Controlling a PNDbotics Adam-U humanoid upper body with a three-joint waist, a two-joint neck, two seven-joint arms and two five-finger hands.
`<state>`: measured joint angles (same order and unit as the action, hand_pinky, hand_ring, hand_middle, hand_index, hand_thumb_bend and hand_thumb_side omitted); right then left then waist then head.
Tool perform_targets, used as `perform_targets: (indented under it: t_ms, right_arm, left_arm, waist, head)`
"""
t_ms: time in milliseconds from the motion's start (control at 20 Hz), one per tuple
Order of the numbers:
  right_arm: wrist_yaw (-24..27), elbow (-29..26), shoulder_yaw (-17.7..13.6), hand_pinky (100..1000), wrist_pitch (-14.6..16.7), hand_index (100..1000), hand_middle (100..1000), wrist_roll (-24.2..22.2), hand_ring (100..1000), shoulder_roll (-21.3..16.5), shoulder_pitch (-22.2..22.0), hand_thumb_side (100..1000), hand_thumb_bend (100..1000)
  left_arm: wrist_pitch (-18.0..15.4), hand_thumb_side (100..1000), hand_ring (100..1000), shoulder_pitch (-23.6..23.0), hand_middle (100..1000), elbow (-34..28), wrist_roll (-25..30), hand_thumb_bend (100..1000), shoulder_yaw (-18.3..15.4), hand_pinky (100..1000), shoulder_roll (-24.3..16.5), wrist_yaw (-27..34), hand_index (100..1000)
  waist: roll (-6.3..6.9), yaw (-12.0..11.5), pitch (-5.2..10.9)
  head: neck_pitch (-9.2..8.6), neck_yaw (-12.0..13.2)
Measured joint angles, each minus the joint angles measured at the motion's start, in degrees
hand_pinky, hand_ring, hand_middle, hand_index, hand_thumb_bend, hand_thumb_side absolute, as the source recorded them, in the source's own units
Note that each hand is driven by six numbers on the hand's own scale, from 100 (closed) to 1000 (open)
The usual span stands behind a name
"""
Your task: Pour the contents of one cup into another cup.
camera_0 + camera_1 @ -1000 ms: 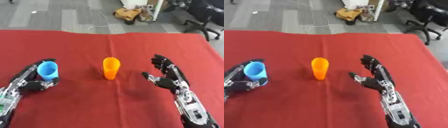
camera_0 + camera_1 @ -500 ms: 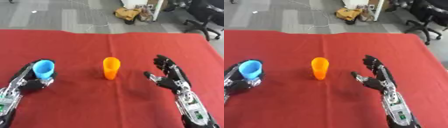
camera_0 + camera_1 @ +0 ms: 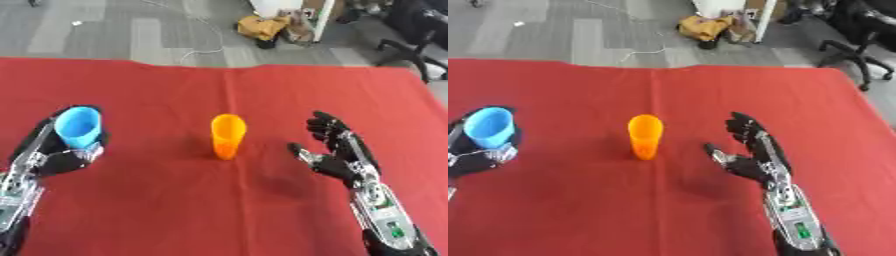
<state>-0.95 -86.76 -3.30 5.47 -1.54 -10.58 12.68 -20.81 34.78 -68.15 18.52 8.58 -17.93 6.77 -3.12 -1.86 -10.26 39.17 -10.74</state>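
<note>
An orange cup (image 3: 227,136) stands upright in the middle of the red table (image 3: 227,90). At the left, my left hand (image 3: 59,157) is shut on a blue cup (image 3: 79,127), which it holds upright with its mouth facing up, well to the left of the orange cup. What the cups contain does not show. My right hand (image 3: 336,150) is open to the right of the orange cup, palm facing it, fingers spread, apart from the cup.
Beyond the table's far edge lies grey floor with a yellow-brown bundle (image 3: 262,27), a white post (image 3: 319,17) and an office chair (image 3: 418,22) at the upper right.
My left hand has carried the blue cup a little further left. My right hand has shifted slightly lower and to the right. The orange cup has stayed put.
</note>
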Motion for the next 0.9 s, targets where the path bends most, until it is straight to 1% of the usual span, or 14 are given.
perform_targets:
  t_ms: [200, 450, 500, 850, 900]
  right_arm:
    - [0.0, 1.2, 1.0, 881, 0.3, 889, 745, -0.8, 825, -1.2, 1.5, 100, 515]
    - [0.1, 3.1, 2.3, 878, 1.0, 889, 744, -2.0, 823, -2.6, 3.7, 100, 516]
    - [0.1, 3.5, 2.5, 879, 1.2, 889, 745, -2.3, 823, -2.9, 4.2, 100, 526]
    - [0.5, 6.0, 4.4, 879, 2.4, 889, 745, -4.4, 824, -4.2, 6.5, 100, 523]
    - [0.5, 6.4, 4.7, 880, 2.6, 889, 745, -4.6, 824, -4.2, 6.8, 100, 524]
  left_arm:
    - [0.7, 100, 598, -2.3, 415, -6.1, 0.4, 100, 0.7, 597, -0.6, 2.3, 761]
    - [2.5, 100, 599, -5.3, 416, -12.3, 0.9, 100, 1.3, 597, -0.7, 4.3, 762]
    - [2.8, 100, 596, -5.8, 414, -13.2, 1.0, 107, 1.4, 603, -0.7, 4.5, 760]
    - [4.4, 100, 598, -7.7, 418, -17.9, 0.8, 100, 1.5, 608, 0.2, 5.1, 764]
    - [4.6, 100, 598, -7.9, 419, -18.5, 0.9, 124, 1.6, 610, 0.4, 5.4, 765]
  waist:
    - [0.36, -1.2, 0.19]
    - [0.93, -2.5, 0.49]
    - [0.99, -2.8, 0.53]
    - [1.32, -3.9, 0.72]
    - [1.39, -4.0, 0.73]
  head:
    - [0.0, -0.5]
    - [0.0, -1.1]
    - [0.0, -1.2]
    - [0.0, -1.8]
    - [0.0, -2.0]
